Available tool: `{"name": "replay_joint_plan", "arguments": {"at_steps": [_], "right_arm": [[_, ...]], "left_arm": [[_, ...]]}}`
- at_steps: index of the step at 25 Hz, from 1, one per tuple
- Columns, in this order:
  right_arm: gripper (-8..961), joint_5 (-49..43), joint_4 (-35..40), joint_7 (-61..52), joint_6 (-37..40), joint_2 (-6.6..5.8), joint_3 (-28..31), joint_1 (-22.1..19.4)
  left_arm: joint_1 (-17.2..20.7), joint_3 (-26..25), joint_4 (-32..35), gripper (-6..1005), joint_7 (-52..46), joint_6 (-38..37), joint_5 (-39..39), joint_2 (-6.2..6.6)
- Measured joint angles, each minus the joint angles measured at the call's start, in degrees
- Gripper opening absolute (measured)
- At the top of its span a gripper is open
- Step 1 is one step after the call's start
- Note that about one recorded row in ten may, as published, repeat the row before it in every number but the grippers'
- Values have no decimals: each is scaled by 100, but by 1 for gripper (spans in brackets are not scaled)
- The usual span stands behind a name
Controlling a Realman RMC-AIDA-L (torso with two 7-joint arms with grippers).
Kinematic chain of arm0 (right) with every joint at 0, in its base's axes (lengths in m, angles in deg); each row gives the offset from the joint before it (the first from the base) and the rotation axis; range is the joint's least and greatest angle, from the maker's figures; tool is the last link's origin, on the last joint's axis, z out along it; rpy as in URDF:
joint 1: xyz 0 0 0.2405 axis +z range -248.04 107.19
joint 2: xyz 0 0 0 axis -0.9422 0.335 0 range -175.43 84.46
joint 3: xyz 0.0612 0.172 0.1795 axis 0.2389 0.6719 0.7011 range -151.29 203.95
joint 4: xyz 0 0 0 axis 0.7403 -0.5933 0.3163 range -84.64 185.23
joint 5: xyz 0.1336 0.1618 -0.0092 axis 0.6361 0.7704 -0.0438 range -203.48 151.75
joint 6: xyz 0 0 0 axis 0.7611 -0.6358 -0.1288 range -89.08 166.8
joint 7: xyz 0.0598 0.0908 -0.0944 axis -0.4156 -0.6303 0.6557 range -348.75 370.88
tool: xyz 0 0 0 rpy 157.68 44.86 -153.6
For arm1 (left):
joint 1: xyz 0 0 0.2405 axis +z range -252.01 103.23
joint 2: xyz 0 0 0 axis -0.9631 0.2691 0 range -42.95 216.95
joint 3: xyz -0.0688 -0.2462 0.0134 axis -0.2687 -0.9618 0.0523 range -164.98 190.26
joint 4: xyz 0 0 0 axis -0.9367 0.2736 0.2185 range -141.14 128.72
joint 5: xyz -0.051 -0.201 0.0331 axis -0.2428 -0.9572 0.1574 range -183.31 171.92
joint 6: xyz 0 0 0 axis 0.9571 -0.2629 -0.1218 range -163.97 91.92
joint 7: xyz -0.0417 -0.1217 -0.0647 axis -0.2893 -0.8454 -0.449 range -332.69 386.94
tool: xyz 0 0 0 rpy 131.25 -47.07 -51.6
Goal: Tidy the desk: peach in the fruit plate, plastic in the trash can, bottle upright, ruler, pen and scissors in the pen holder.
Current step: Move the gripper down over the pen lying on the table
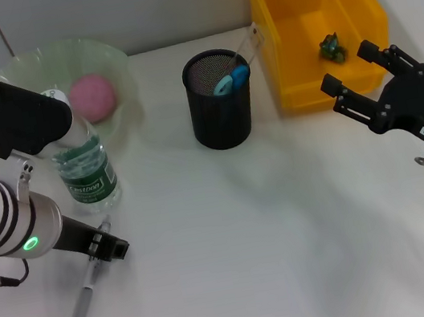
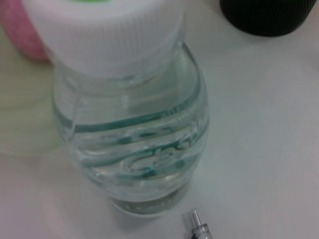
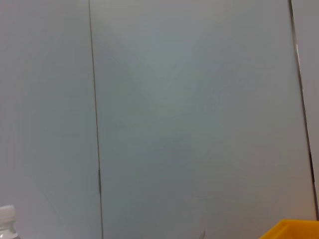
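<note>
- Head view: our left pincer (image 1: 110, 247) hangs over the pen (image 1: 87, 289); whether released or clenched, we cannot tell.
- We should descend clear of the water bottle (image 1: 83, 168) just beside it.
- Our right pincer (image 1: 352, 80) hovers released by the yellow bin (image 1: 294, 63).

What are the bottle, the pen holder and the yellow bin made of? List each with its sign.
Clear ribbed water bottle: thin glossy plastic, see-through, with a white ridged cap. Black cylindrical pen holder: likely metal mesh, matte; fine holes show at its rim. Yellow open-fronted bin: apparently moulded hard plastic, smooth with a slight sheen.

I seem to be working in a lab: bare white bench (image 1: 290, 235), plain grey panelled wall (image 3: 199, 99), yellow plastic bin (image 1: 360, 20).
</note>
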Motion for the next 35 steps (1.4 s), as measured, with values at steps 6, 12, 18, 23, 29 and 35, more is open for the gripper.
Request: {"name": "replay_joint_plan", "arguments": {"at_steps": [6,12,18,23,29,35], "right_arm": [[820,0,0,0,-4,0,0,0],[820,0,0,0,-8,0,0,0],[820,0,0,0,-10,0,0,0],[820,0,0,0,-10,0,0,-8],[819,0,0,0,-10,0,0,-9],[819,0,0,0,-10,0,0,-3]], "left_arm": [[-7,0,0,557,0,7,0,0],[-29,-2,-35,556,0,18,0,0],[-89,-2,-144,557,0,21,-4,0],[-90,-2,-149,557,0,23,-5,0],[-89,-2,-157,536,0,23,-3,0],[-144,-11,-270,516,0,22,0,0]]}}
